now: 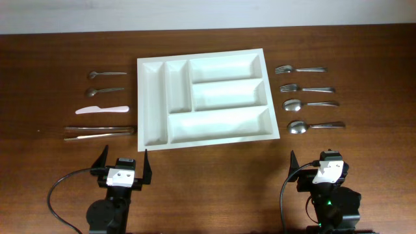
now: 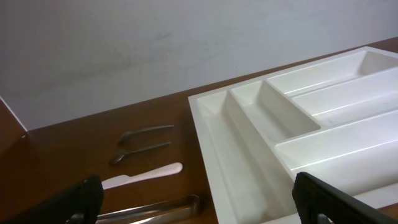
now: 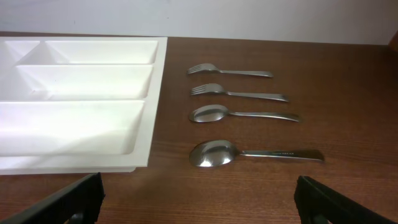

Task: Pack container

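Note:
The container (image 1: 153, 104) is a large white five-compartment cutlery tray in the middle of the table, with all compartments bare; it also shows in the left wrist view (image 2: 211, 134) and the right wrist view (image 3: 158, 93). Left of it lie two small spoons (image 1: 106, 74) (image 1: 104, 91), a white knife (image 1: 102, 110) and metal tongs (image 1: 99, 132). Right of it lie two forks (image 1: 299, 69) (image 1: 307, 88) and two spoons (image 1: 310, 103) (image 1: 314, 125). My left gripper (image 1: 123, 160) is open and empty near the front edge, before the tray's left corner. My right gripper (image 1: 318, 162) is open and empty, before the right-hand spoons.
A pale wall runs along the far edge of the brown wooden table (image 1: 214, 169). Black cables (image 1: 55, 195) trail from both arm bases at the front.

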